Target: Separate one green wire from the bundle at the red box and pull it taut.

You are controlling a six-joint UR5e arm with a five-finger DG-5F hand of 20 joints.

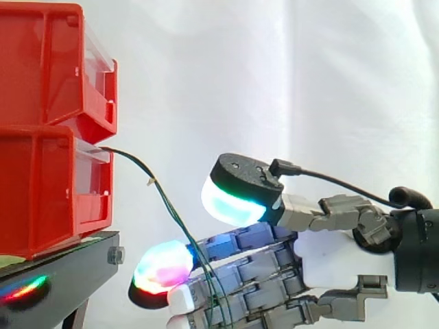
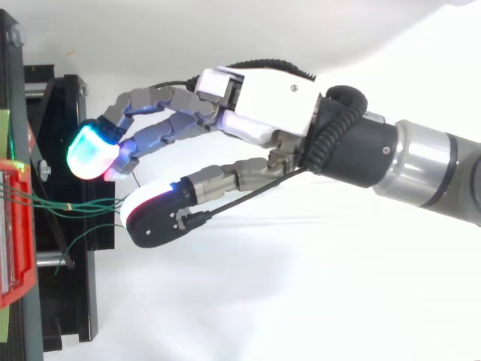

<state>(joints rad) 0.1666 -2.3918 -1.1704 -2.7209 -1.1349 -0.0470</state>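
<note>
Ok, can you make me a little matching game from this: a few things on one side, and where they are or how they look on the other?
Things:
1. green wires
2. red bins
3. black stand
4. hand

Descriptions:
A. stacked one on the other
B. beneath the bins
C. open, coming in from the right
D. sagging from the lower bin toward the hand

Pairs: 1-D, 2-A, 3-B, 4-C
</note>
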